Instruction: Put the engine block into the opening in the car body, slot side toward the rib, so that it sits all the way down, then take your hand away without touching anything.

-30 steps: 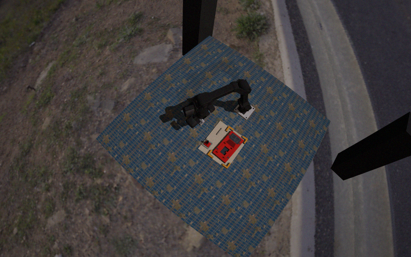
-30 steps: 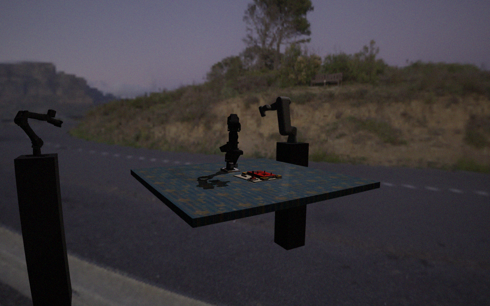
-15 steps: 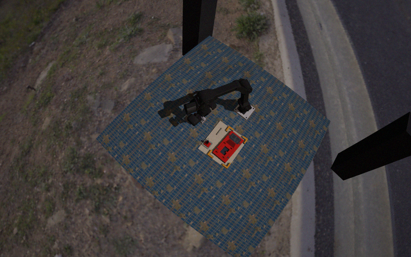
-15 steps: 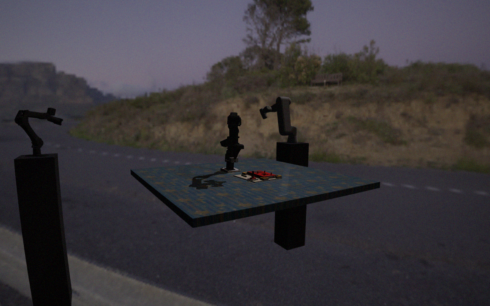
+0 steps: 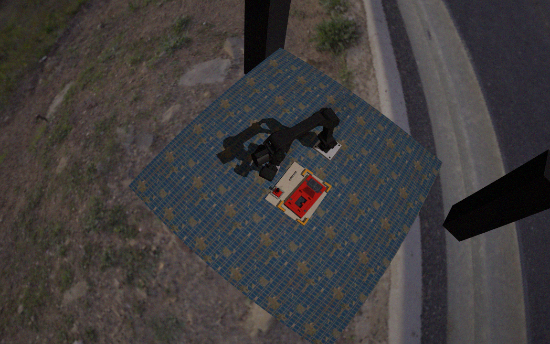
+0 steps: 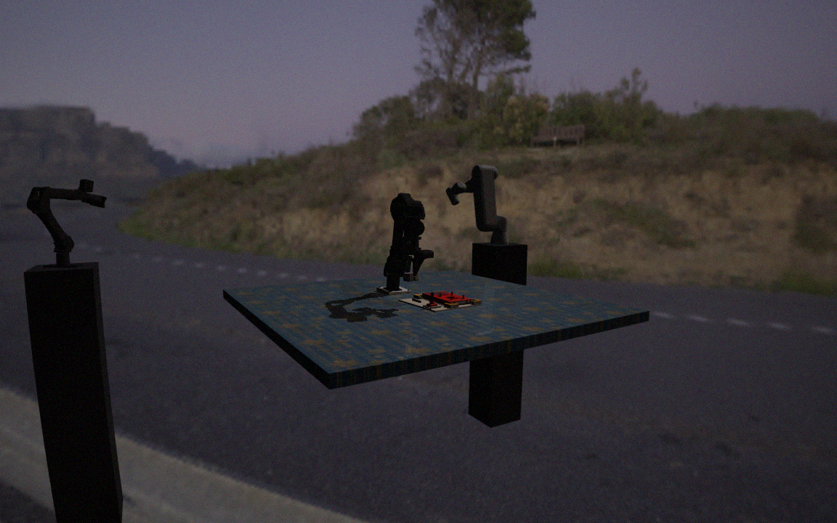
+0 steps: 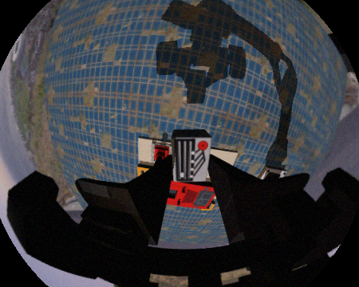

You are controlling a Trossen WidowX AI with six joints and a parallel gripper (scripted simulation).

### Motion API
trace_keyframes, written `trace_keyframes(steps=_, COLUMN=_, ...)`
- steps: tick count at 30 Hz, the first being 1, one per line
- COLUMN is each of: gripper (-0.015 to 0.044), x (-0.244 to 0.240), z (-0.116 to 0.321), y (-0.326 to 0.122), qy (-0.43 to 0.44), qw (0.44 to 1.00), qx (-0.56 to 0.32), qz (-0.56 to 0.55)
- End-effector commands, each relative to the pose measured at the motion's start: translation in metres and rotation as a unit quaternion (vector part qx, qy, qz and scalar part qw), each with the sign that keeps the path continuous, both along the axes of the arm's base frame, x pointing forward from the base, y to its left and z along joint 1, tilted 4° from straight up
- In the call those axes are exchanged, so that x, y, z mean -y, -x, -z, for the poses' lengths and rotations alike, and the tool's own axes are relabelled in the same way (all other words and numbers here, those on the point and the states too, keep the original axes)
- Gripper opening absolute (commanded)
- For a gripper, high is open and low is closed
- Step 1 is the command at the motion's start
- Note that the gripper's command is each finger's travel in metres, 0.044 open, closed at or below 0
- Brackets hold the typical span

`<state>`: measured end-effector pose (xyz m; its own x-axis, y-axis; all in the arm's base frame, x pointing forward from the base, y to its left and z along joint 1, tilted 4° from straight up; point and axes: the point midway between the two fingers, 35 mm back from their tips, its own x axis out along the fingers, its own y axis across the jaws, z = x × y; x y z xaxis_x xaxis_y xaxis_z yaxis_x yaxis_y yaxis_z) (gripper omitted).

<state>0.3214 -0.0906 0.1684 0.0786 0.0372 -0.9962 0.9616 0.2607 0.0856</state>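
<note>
My gripper (image 6: 412,275) (image 7: 191,159) is shut on the engine block (image 7: 201,169), a grey block with black grooves and a red round mark on its face. The block is held up in the air, upright in the wrist view; the arm hides it in the top view. The red car body (image 5: 307,197) (image 6: 437,297) (image 7: 181,195) lies flat on the pale board, lower than the block and past it in the wrist view. Its dark opening (image 5: 301,201) shows in the top view with no block in it. The slot side and the rib cannot be made out clearly.
The pale board (image 5: 285,181) (image 7: 225,155) carries yellow corner brackets (image 5: 327,186) around the body and a small red part (image 5: 277,192) (image 7: 160,151) with a black knob at one corner. My arm's white base plate (image 5: 332,151) is nearby. Other arms stand on black pedestals off the table.
</note>
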Motion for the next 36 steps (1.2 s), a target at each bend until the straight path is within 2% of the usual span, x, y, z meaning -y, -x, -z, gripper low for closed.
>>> trace_keyframes(steps=1, gripper=0.0, x=-0.012, z=0.004, y=-0.003, qy=0.005, qw=0.999, qx=0.0, qz=-0.043)
trace_keyframes(steps=18, gripper=0.0, x=-0.065, z=0.017, y=-0.011, qy=0.011, qw=0.978, qx=0.007, qz=-0.207)
trace_keyframes(steps=36, gripper=0.0, x=-0.122, z=0.034, y=-0.013, qy=0.027, qw=0.912, qx=0.016, qz=-0.408)
